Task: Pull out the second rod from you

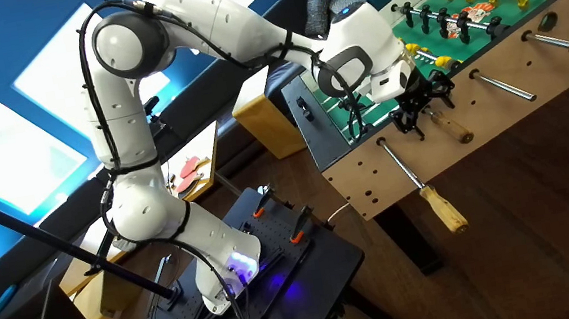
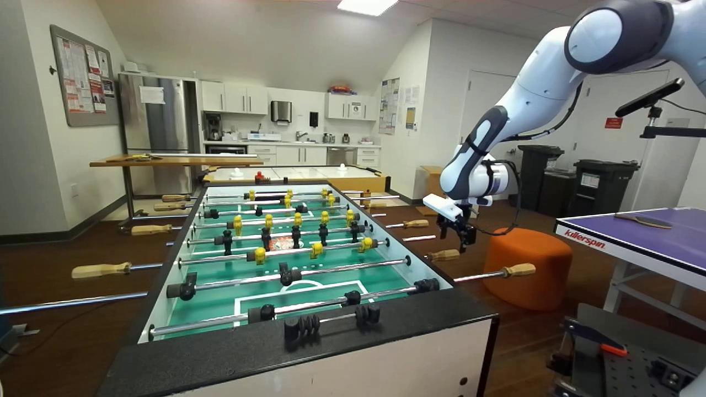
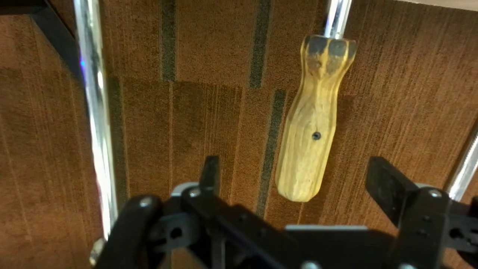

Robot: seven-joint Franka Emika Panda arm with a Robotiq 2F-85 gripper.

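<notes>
Your arm (image 1: 128, 128) bends high at the elbow (image 1: 126, 44), forearm (image 1: 240, 26) reaching toward four o'clock in an exterior view; your gripper (image 1: 435, 119) points to five o'clock, its two fingers (image 3: 386, 183) spread wide.

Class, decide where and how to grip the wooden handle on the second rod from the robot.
I'd grip the handle at its narrow waist, beside the flared collar: it widens beyond, so should resist slipping when pulled. Come from above: it juts from the foosball table with room either side for the open gripper.
</notes>
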